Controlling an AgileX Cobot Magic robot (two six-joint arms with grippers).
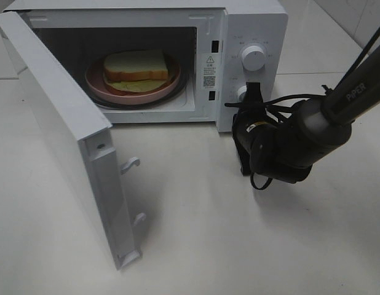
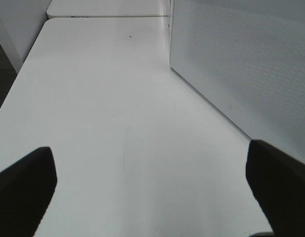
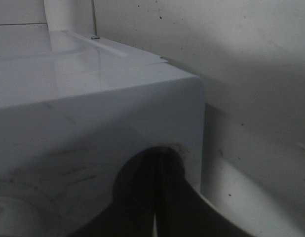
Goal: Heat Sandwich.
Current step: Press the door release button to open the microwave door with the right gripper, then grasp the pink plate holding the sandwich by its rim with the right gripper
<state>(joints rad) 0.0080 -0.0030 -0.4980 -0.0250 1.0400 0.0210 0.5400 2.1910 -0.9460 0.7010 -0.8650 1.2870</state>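
Note:
The sandwich lies on a round pink plate inside the white microwave, whose door stands wide open to the left. My right gripper is shut, with its tips against the control panel at the lower knob. In the right wrist view its dark fingers are pressed together close to the microwave's front corner, and I cannot tell if they hold anything. My left gripper is open and empty over bare table; it is out of the exterior high view.
The upper knob sits above the right gripper. The open door has two latch hooks on its edge. In the left wrist view a white perforated panel stands to one side. The white table top runs on behind the microwave.

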